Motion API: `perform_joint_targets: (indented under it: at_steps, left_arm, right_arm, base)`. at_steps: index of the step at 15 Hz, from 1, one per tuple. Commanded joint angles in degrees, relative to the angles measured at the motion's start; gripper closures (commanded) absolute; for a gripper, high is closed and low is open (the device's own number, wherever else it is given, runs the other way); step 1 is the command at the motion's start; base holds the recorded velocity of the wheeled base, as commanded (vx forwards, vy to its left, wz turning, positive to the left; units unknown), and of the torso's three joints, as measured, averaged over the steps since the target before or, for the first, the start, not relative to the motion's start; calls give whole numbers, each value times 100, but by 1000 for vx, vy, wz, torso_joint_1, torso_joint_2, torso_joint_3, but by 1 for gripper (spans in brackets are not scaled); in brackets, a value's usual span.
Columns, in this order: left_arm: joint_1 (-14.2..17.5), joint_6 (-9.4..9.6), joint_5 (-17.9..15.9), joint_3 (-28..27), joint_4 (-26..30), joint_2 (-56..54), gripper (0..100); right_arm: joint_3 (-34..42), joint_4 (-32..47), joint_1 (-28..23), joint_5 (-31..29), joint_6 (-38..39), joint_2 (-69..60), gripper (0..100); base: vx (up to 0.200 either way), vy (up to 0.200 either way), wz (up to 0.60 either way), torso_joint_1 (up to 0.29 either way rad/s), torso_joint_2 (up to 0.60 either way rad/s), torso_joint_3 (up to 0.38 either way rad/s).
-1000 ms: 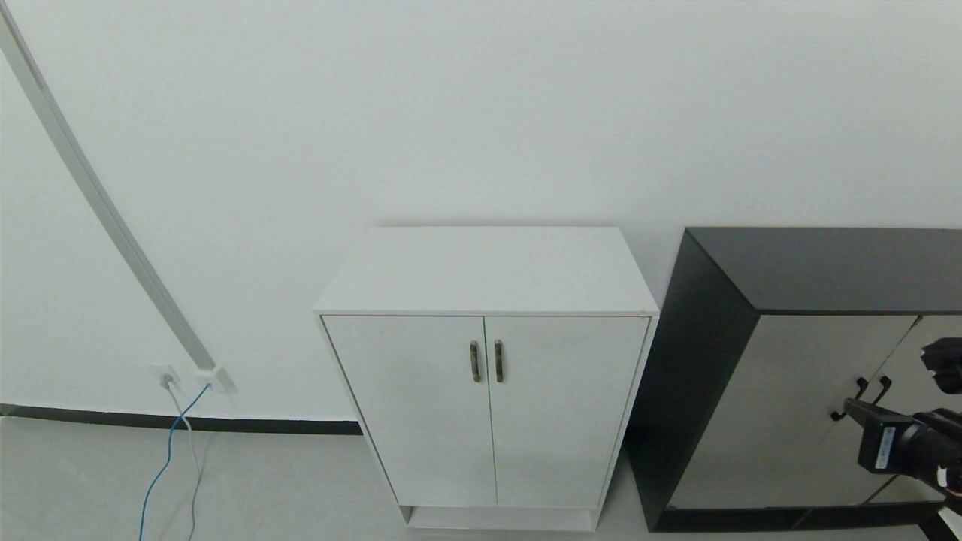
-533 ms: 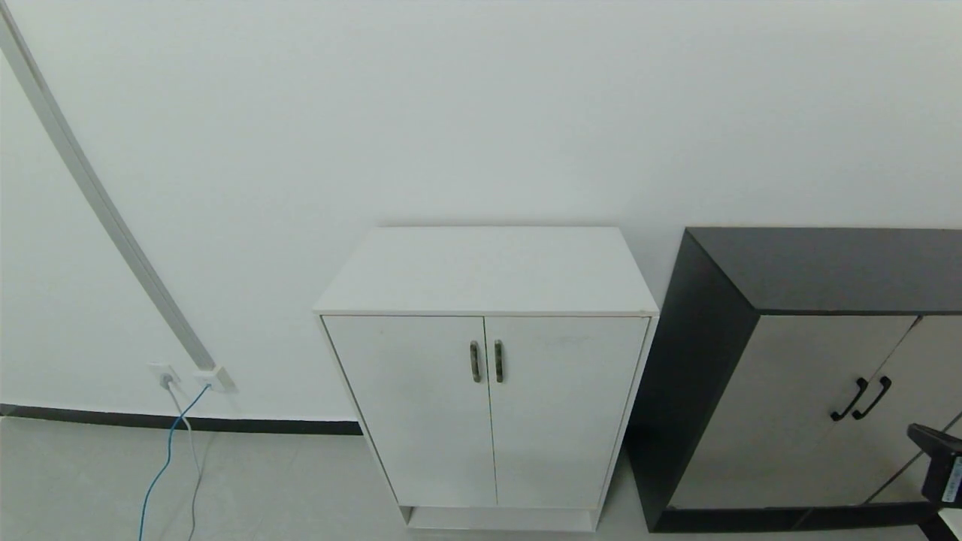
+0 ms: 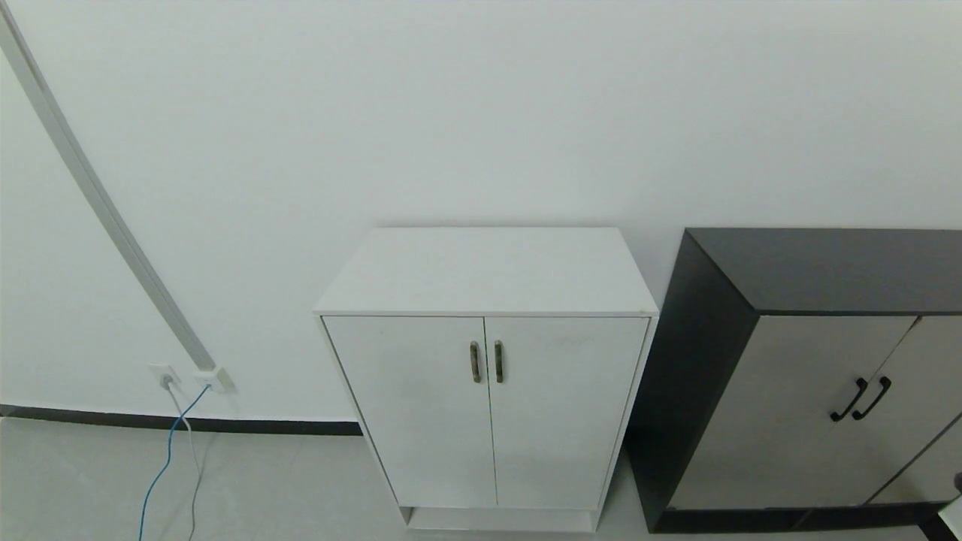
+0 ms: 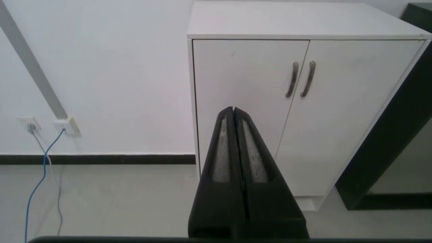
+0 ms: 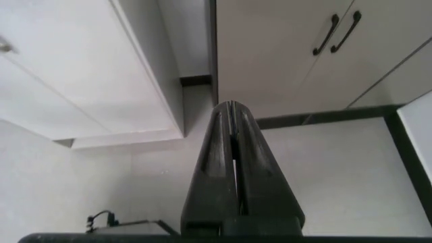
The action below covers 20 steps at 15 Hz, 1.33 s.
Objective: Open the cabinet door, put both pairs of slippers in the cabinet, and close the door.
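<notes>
White cabinet (image 3: 485, 391) upright, doors (image 3: 409, 406) shut, fronting robot; handles (image 3: 474, 361) vertical at centre seam. Left gripper (image 4: 233, 115) before cabinet, jaws pressed together. Right gripper (image 5: 232, 108) off cabinet's right base corner, jaws likewise closed.

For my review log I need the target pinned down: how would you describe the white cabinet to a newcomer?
Two cabinets stand against the white wall. The white cabinet is the left one, both doors shut. Unlike the black cabinet beside it with curved black handles, it has two straight metal handles at its centre seam.
</notes>
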Motion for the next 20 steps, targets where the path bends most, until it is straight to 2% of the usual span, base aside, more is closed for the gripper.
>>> perform_joint_targets:
  at_steps: [1,6,10,13,20]
  left_arm:
    - [1,-2,2,1,0,2,100]
    - [1,-2,2,1,0,2,100]
    - [1,-2,2,1,0,2,100]
    - [1,-2,2,1,0,2,100]
    - [1,-2,2,1,0,2,100]
  right_arm:
    - [0,564,10,45,2,-946,100]
    - [123,1618,45,273,-15,-2151,100]
    - [527,1750,177,273,-15,-2766,100]
    - [545,2348,282,282,-77,-3320,100]
    - [545,2330,203,256,-218,-4480,100]
  base:
    - [0,0,0,0,0,0]
    - [0,0,0,0,0,0]
    - [0,0,0,0,0,0]
    - [0,0,0,0,0,0]
    - [0,0,0,0,0,0]
